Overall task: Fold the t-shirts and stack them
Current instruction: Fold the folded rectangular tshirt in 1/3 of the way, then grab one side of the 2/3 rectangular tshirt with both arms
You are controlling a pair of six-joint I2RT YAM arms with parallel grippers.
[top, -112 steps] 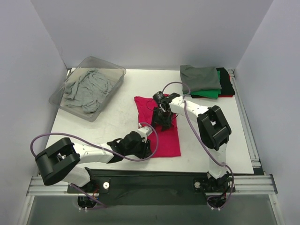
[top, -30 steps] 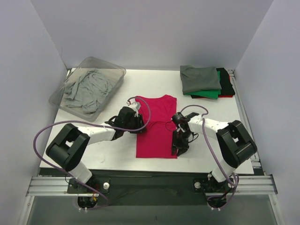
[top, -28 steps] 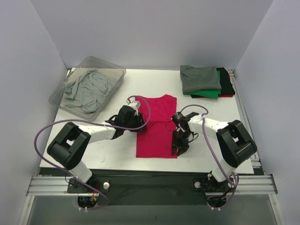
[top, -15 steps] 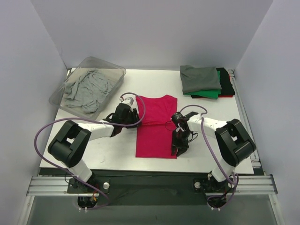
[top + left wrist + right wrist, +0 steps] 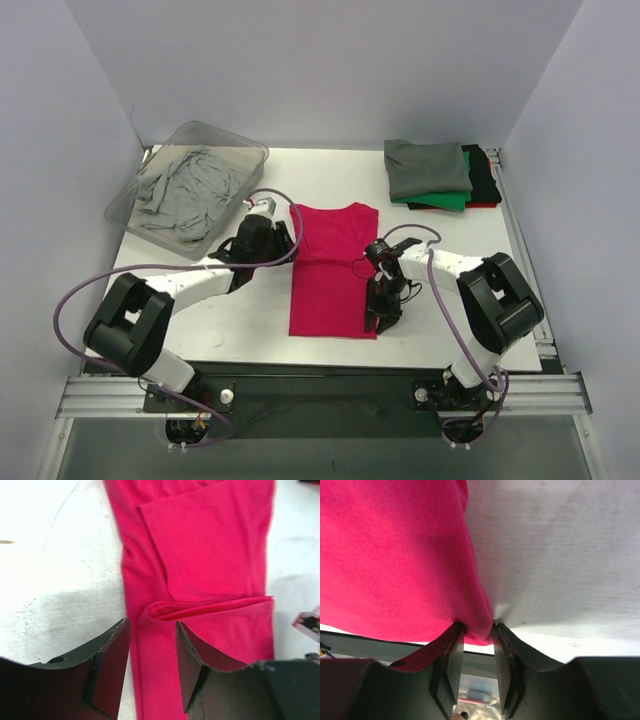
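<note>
The bright magenta-red t-shirt lies flat as a long folded strip at the table's middle. My left gripper is open over its upper left edge; in the left wrist view the shirt and a small fold lie below the spread fingers. My right gripper is at the shirt's near right corner, opening at the hem. A stack at the back right has a dark grey shirt on top, over green, black and red ones.
A clear plastic bin at the back left holds crumpled light grey shirts. The table's near edge and a black rail lie just below the right gripper. White walls close in three sides.
My left gripper has slid back and left along the shirt's left edge, from mid-edge to the upper part. The right gripper has moved from the shirt's middle to the near right corner.
</note>
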